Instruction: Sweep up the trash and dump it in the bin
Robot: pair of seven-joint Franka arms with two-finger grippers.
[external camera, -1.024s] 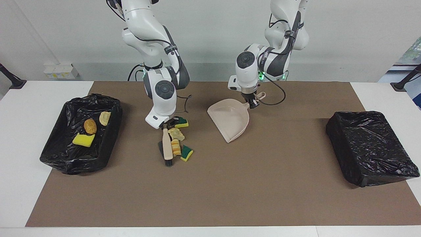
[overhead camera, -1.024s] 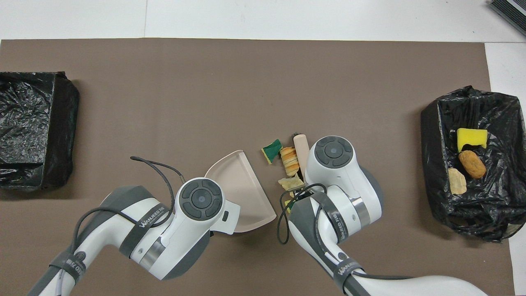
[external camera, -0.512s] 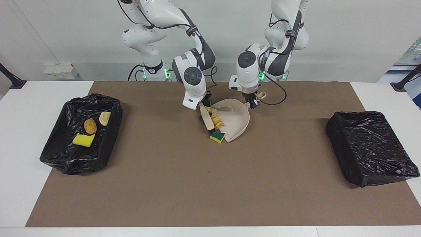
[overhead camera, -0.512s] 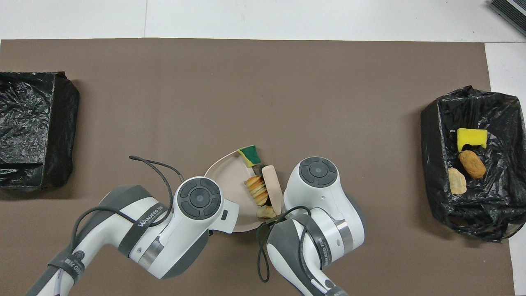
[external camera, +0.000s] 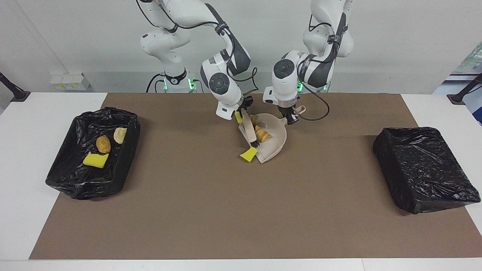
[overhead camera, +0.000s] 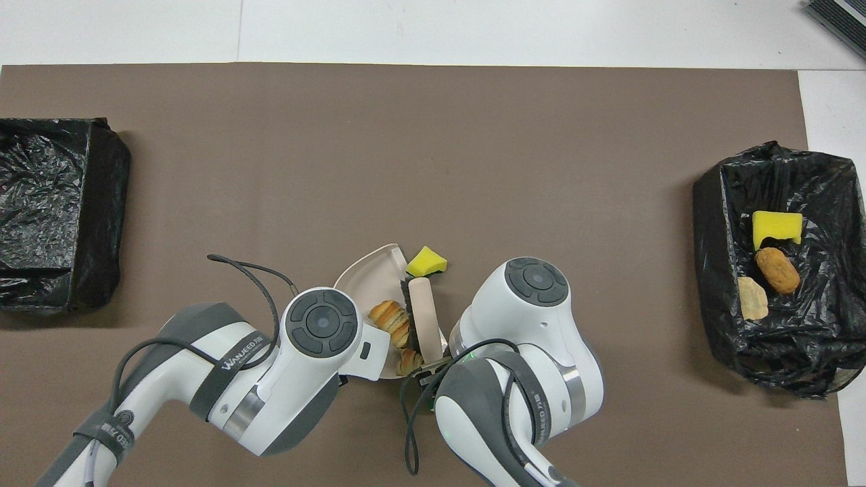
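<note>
Right gripper [external camera: 245, 109] clamped on the handle of the beige black-bristled brush [external camera: 249, 130], bristles down at the mouth of the beige dustpan [external camera: 272, 145]. Left gripper [external camera: 290, 118] closed on the dustpan handle, pan tipped with its open lip on the brown mat [external camera: 241, 210]. Inside the dustpan, a golden layered pastry piece [external camera: 261, 134] and a smaller bread scrap [external camera: 254, 119] up near the handle end. Just outside the dustpan lip, touching the brush bristles, a yellow sponge bit [external camera: 248, 154] lying on the mat, not in the pan. Well apart from the dustpan, toward the right arm's end of the table, an open black-lined bin [external camera: 67, 177] holding a yellow sponge [external camera: 95, 160], a brown bread roll [external camera: 102, 144] and a pale pastry scrap [external camera: 120, 134]; toward the left arm's end, a second black-lined bin [external camera: 421, 188]. Likely risk: lifting the pan now would probably strand the yellow sponge bit, since it sat at the lip's corner beside the wall. Another: a steep tilt could roll the pastry out.
</note>
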